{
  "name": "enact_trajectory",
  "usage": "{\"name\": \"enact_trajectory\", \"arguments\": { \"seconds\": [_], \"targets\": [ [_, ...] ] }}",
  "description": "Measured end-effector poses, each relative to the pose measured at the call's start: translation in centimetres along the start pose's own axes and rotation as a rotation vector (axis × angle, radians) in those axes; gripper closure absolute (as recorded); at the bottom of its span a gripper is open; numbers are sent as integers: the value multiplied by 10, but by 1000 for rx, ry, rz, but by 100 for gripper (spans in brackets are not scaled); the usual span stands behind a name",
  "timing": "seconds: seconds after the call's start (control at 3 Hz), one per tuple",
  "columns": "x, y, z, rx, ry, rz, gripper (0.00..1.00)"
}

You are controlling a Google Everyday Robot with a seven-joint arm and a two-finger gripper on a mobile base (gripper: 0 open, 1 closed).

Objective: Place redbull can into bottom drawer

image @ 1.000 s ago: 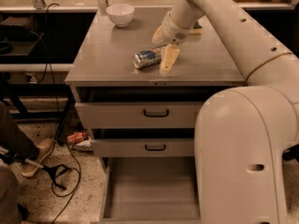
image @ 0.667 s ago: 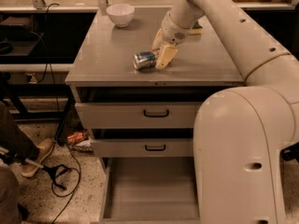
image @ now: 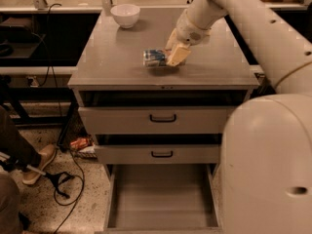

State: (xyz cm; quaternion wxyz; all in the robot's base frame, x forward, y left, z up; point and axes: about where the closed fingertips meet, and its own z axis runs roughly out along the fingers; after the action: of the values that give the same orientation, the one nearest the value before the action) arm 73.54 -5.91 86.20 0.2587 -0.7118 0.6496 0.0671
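One redbull can (image: 155,58) is held sideways between the end effector's fingers.

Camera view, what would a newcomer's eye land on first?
The big cream robot arm reaches in from the right, its gripper holding the slim silver-and-blue redbull can sideways just above the grey cabinet top. Below, the wide grey metal bottom drawer stands pulled out; a white bowl sits back left.

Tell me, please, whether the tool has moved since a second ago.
Yes. The tool has shifted slightly right and back from the front edge of the cabinet top, and now overlaps the right end of the can.
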Motion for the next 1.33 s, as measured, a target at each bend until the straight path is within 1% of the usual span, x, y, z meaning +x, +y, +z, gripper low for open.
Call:
{"name": "enact_trajectory", "arguments": {
  "seconds": [0.33,0.67,1.0,1.33],
  "targets": [
    [4,21,-33,43,2,65,100],
    [21,87,-60,-34,71,210,100],
    [36,143,-63,-164,126,322,100],
    [38,147,-60,-180,133,329,100]
  ]
}}
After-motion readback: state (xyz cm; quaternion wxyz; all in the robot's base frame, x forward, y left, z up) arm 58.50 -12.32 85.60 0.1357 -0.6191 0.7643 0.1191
